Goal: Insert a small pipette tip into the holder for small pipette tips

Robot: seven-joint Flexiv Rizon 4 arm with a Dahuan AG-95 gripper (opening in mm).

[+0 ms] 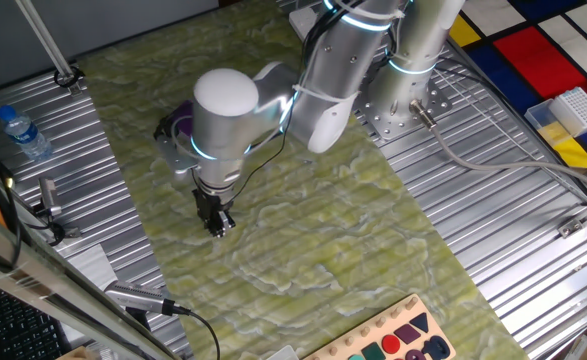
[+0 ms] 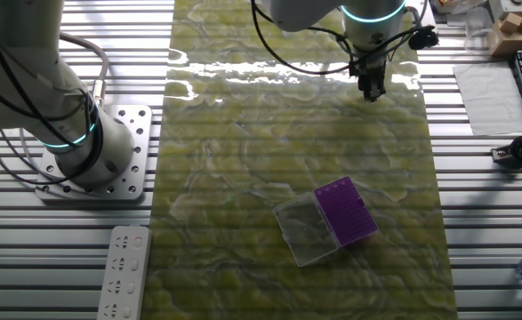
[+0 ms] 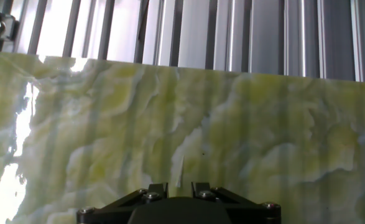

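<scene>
Fingers look nearly closed; you cannot tell if they hold a tip. Your purple holder waits well apart.

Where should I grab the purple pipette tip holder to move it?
Probably from above, pinching the two walls of the purple holder that don't adjoin the clear cover. It lies flat, its top is all holes, and the cover lies beside one wall.

Claw above green marbled mat
</scene>
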